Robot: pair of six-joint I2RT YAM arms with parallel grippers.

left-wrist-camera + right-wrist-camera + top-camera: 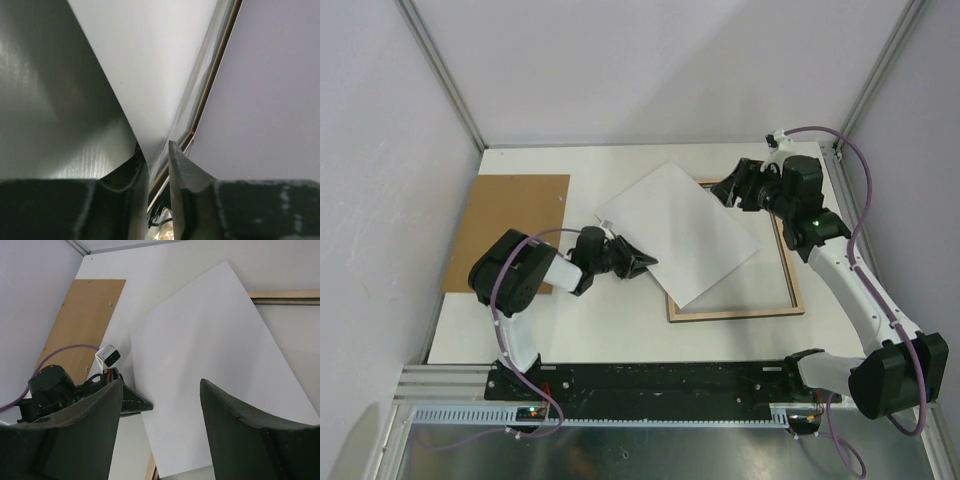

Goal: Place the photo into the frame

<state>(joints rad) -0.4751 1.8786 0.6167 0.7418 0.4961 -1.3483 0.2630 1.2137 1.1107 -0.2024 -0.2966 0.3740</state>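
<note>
The photo point(682, 232) shows its plain white back. It lies tilted across the left part of the frame point(790, 296), which rests pale wood side up at the right of the table. My left gripper point(640, 263) is closing on the photo's left edge, which is raised a little off the table. In the left wrist view the white sheet point(150, 65) runs down between the nearly closed fingers point(186, 185). My right gripper point(732, 190) is open and empty above the photo's far right edge. In the right wrist view the photo point(210, 350) and a frame rail point(285, 296) lie below it.
A brown cardboard backing board point(515, 225) lies flat at the table's left side, behind my left arm, and it also shows in the right wrist view point(80, 320). Enclosure walls stand on the left, far and right sides. A metal rail point(650, 380) runs along the near edge.
</note>
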